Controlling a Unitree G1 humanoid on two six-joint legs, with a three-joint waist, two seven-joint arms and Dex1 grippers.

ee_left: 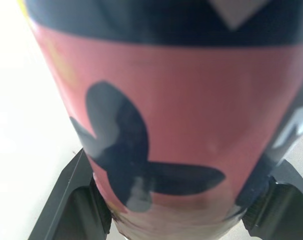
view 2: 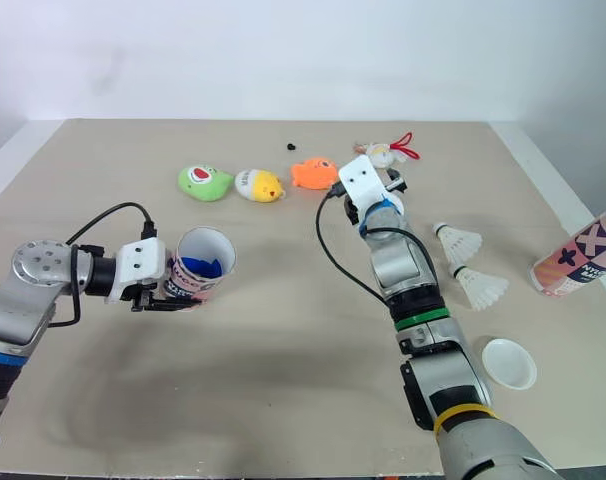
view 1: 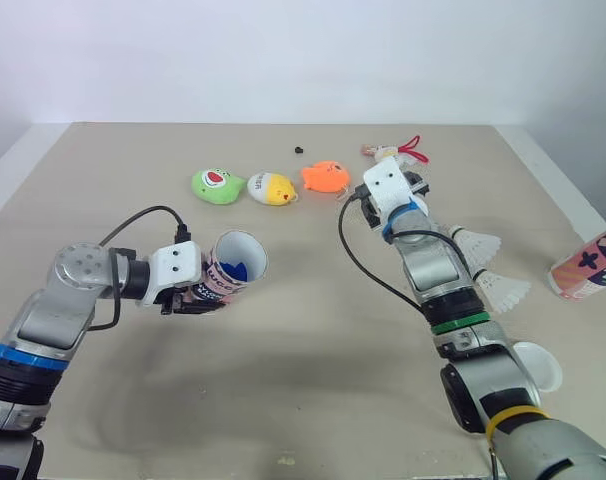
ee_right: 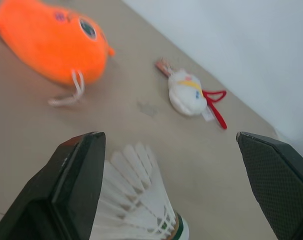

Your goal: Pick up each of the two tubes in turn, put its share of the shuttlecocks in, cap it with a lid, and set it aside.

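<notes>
1. Task so far, as judged from the scene: it looks early, with one tube in hand, no tube seen capped, and none set aside.
2. The left hand (view 1: pixel 195 298) is clamped around a pink and dark-patterned tube (view 1: pixel 223 278) at 9 o'clock on the surface. The tube is raised and tilted, its open mouth facing up and toward the right arm. Something blue sits inside; what it is cannot be made out.
3. The second tube (view 2: pixel 573 262) stands upright at 3 o'clock, at the surface's right edge, well apart from both hands. Whether it is capped is unclear.
4. The right hand (ee_right: pixel 169 145) is spread wide at about 1 o'clock, holding nothing, with a white feathered shuttlecock (ee_right: pixel 136 200) just below, between its fingers.
5. Two more shuttlecocks (view 1: pixel 478 243) (view 1: pixel 505 290) lie side by side at 3 o'clock, not yet loaded.
6. A round white lid (view 2: pixel 509 362) rests at 4 o'clock, unused.
7. Left to do, by this reading: load the loose shuttlecocks, cap both tubes, set them aside.
8. The surface (view 1: pixel 313 400) is a plain beige tabletop against a bare white wall (view 1: pixel 283 50).
9. At 12 o'clock sits a row of plush toys: a green one (view 1: pixel 218 185), a yellow and white one (view 1: pixel 271 187) and an orange fish (view 1: pixel 326 177).
10. Beyond them lie a small white charm with a red cord (view 1: pixel 393 153) and a tiny black object (view 1: pixel 299 150).
</notes>
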